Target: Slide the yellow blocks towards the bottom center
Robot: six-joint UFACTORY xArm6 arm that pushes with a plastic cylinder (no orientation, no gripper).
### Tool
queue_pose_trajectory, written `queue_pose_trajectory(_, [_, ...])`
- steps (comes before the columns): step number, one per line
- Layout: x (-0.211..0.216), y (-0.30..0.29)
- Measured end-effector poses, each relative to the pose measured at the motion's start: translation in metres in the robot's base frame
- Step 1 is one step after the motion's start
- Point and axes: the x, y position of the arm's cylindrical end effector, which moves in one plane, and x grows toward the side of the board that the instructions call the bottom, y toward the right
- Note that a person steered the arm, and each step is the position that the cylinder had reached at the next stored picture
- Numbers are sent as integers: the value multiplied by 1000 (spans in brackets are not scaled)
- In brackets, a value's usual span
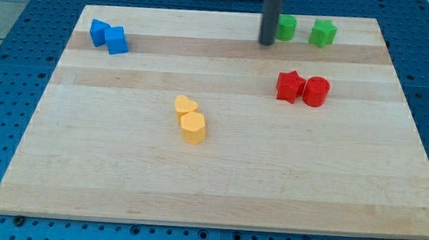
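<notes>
Two yellow blocks sit touching a little left of the board's middle: a heart-like one (186,106) above and a hexagonal one (193,127) below it. My tip (267,43) is near the view's top, well above and to the right of the yellow blocks, just left of a green block (286,27). It touches no block that I can see.
A green star block (323,33) lies at the top right. A red star (289,86) and a red cylinder (316,91) sit side by side at the right. Two blue blocks (99,32) (117,40) lie at the top left. The wooden board (216,203) rests on a blue perforated table.
</notes>
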Motion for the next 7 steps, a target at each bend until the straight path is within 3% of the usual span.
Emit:
queue_pose_trajectory(1, [-31, -3])
queue_pose_trajectory(3, [-29, 73])
queue_pose_trajectory(4, [-10, 15])
queue_pose_trajectory(5, [52, -27])
queue_pose_trajectory(7, [132, -135])
